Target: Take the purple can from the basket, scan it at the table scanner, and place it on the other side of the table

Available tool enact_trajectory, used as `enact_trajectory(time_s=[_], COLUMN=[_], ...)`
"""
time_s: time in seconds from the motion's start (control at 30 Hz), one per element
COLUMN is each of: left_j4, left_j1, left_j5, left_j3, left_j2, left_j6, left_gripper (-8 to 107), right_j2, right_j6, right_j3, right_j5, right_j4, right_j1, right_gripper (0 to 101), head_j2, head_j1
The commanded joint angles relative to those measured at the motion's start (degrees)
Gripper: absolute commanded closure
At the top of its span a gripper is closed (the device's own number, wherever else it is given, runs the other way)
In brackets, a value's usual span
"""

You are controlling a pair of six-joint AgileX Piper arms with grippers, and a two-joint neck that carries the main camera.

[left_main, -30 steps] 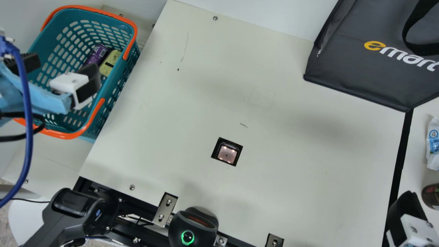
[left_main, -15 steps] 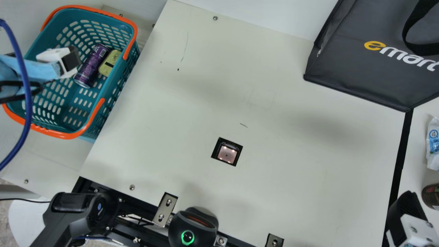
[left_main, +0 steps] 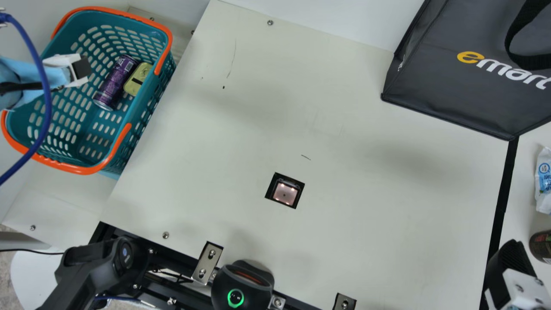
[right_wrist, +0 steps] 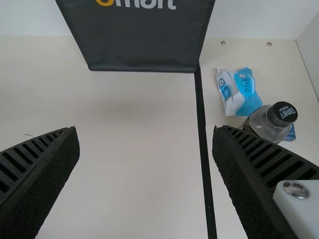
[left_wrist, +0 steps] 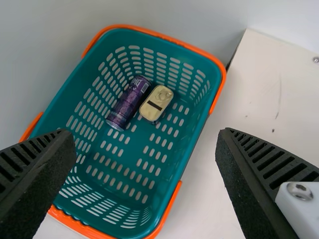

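The left hand (left_main: 79,69) is held over the basket (left_main: 137,114), its fingers (left_wrist: 244,189) spread wide. Below, inside the basket, the purple can (left_main: 115,82) is laid on its side beside a yellow tin (left_main: 137,79), its long axis roughly following the basket's longer walls. Over the worktop (left_main: 366,206), the right hand (left_main: 512,262) is likewise held spread.

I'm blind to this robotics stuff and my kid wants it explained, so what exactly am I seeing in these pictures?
This is a two-armed robot at a cream table. The main view comes from a camera on the neck between the arms; the other two come from cameras on its wrists. At its left, a teal basket holds a purple can and a small yellow tin. A scanner is set into the table. At the right are a dark bag and, beyond a black stripe, a packet and a bottle. The left gripper, over the basket, and the right gripper are both open and empty.
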Motion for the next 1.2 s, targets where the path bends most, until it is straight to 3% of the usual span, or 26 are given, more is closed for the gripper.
enact_trajectory(time_s=[0.0,0.57,1.17], left_j4=[-1.13,-6.57,-8.41], left_j1=[1.02,6.56,8.22], left_j5=[-0.61,-6.49,-9.14], left_j3=[0.29,-0.96,-4.94], left_j2=[1.61,17.47,32.46], left_j6=[4.99,26.14,39.78], left_gripper=[9,9,9], right_j2=[0.00,0.00,0.00], right_j6=[0.00,0.00,0.00], right_j3=[0.00,0.00,0.00], right_j5=[0.00,0.01,0.01], right_j4=[0.00,0.00,0.00], right_j1=[0.00,0.00,0.00], right_gripper=[6,6,6], head_j2=[0.14,0.14,0.14], head_j1=[-1.48,-1.48,-1.48])
